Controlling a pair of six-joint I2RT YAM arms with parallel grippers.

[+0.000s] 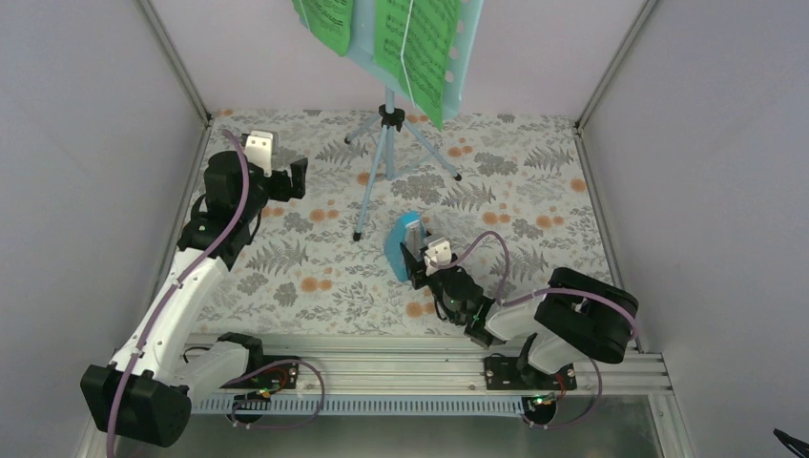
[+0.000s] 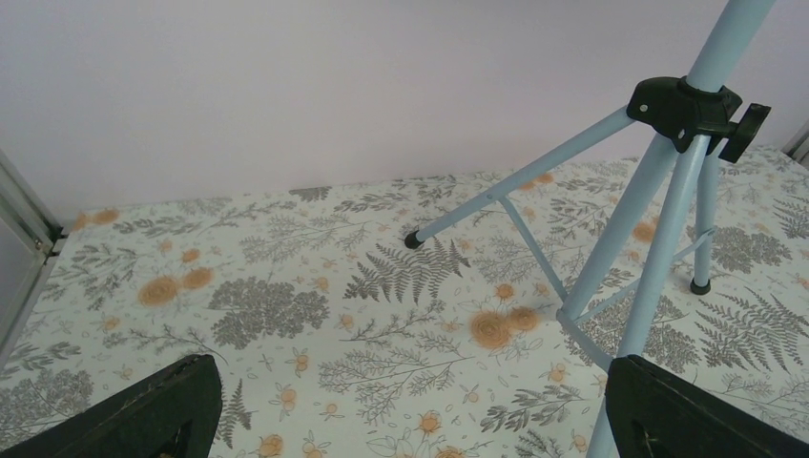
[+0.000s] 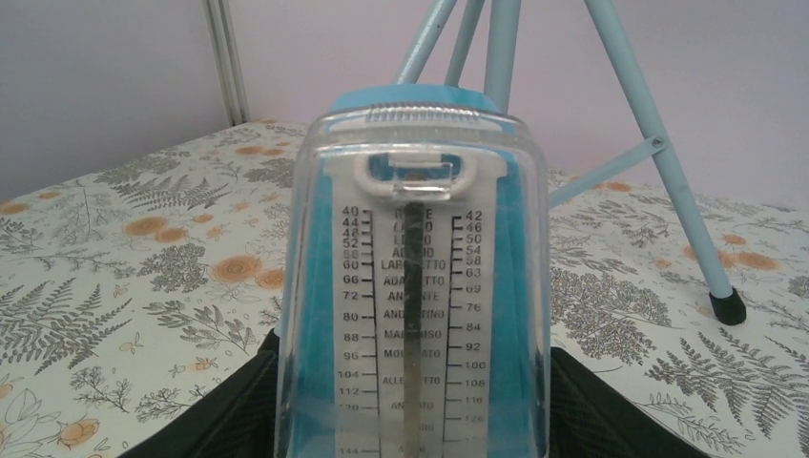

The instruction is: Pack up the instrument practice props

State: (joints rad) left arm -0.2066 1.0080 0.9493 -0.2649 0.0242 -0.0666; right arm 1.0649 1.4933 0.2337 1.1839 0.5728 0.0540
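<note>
The right end effector (image 1: 415,260) is holding the little blue metronome (image 3: 415,286) by its two sides. The metronome is standing upright near the middle of the flowery surface (image 1: 534,191), close to the legs of the pale blue music stand (image 1: 374,176). The stand is standing on its three legs toward the back, and bright green sheet-music pages (image 1: 415,48) are sitting on its desk. The left end effector (image 1: 280,162) is hanging wide open beside the stand's legs, a little apart from them.

Open floral tabletop (image 1: 286,277) left of the music stand (image 1: 385,143) legs; metronome (image 1: 401,244) near the front leg.
</note>
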